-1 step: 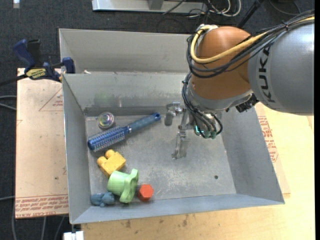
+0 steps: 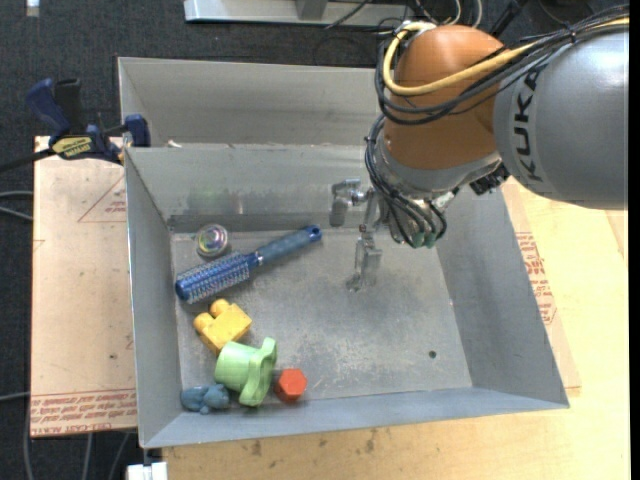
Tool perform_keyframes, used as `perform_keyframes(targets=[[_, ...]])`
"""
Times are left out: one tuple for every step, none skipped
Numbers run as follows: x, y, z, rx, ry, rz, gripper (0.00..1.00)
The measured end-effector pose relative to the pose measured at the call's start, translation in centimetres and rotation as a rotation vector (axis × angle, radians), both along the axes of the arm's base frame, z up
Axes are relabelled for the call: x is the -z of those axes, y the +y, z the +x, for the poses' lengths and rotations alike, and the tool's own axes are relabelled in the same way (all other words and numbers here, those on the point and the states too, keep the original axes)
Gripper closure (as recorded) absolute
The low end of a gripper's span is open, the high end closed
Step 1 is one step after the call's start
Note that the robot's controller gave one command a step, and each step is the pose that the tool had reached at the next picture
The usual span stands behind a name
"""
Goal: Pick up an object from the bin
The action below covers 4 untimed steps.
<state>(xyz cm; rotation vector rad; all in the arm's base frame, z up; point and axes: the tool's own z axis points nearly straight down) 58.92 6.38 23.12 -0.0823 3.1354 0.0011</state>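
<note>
My gripper (image 2: 358, 280) hangs low over the bare floor in the middle of the bin, holding nothing that I can see. The nearest thing is a blue hairbrush (image 2: 250, 265), which lies slanted to the gripper's left. Its handle tip points up-right and stops a short way from the gripper. A small round silvery thing (image 2: 211, 238) sits just above the brush head, near the bin's back left.
A yellow block (image 2: 222, 324), a light green cup-like piece (image 2: 246, 370), a small orange piece (image 2: 290, 384) and a small blue-grey thing (image 2: 204, 398) cluster in the front left corner. The arm, with its orange cover and cables, comes in from the upper right.
</note>
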Motion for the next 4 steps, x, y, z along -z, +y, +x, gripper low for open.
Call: perform_keyframes(targets=[[6.6,6.4,3.0,-0.191,0.006,0.002,0.0],[16.6,6.5,5.4,-0.224,0.008,0.0,0.0],[16.0,13.6,6.2,-0.538,0.001,-0.001,0.0],[16.1,13.5,6.2,-0.536,0.003,0.001,1.0]])
